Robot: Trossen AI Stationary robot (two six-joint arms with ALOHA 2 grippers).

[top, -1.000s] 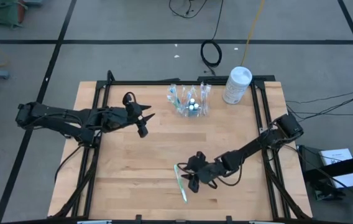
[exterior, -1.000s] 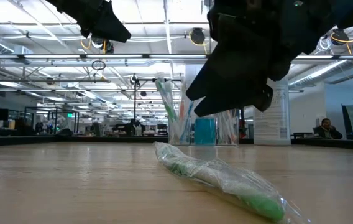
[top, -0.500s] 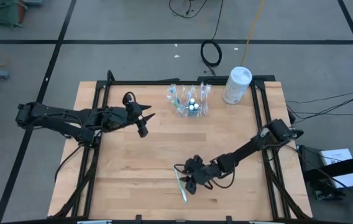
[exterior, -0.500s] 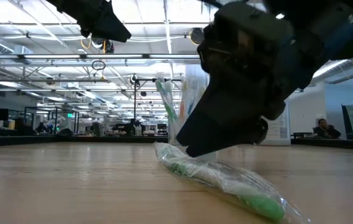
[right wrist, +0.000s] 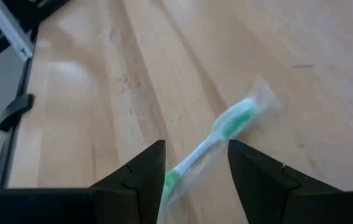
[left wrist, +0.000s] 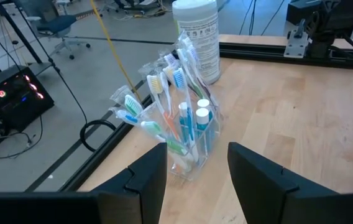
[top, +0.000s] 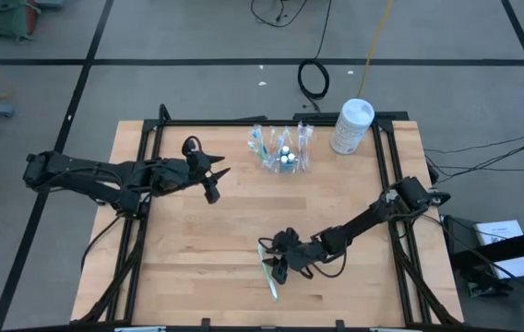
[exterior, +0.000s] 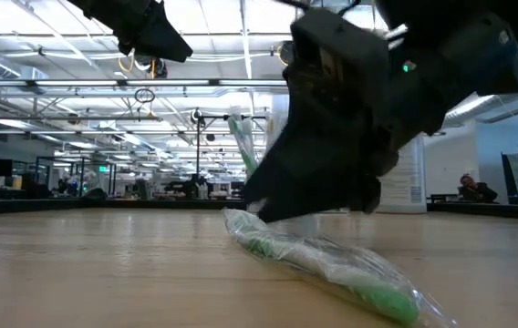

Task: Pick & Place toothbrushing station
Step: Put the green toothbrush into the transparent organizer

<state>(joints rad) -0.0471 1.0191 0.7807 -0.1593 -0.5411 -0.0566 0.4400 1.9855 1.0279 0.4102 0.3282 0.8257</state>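
Note:
A green-and-white toothbrush in a clear wrapper (top: 270, 284) (exterior: 323, 264) lies flat on the wooden table near its front edge. My right gripper (top: 273, 267) (right wrist: 196, 168) is low over the brush's far end, open, one finger on each side of the handle (right wrist: 186, 165). The clear cup (top: 281, 153) (left wrist: 186, 134) at the table's far middle stands upright and holds several toothbrushes and three blue white-capped tubes. My left gripper (top: 216, 180) (left wrist: 196, 158) hangs open, raised over the table's left part, pointing toward the cup. My right gripper straddles the wrapped toothbrush near its far end (exterior: 252, 223), coming slanting down from the table's right with the fingers across the brush. Whether a fingertip (exterior: 264, 208) touches the wrapper, I cannot tell. The brush lies flat on the table.
A white round-lidded canister (top: 352, 125) (left wrist: 196, 34) stands at the far right, beside the cup. Black frame rails (top: 387, 157) run along the table's sides. Bare wood lies between the cup and the lying brush.
My right gripper has come down and a little toward the table's left, from above the lying toothbrush to just over its far end, rolling slightly; its fingers stay apart. The toothbrush has kept its place.

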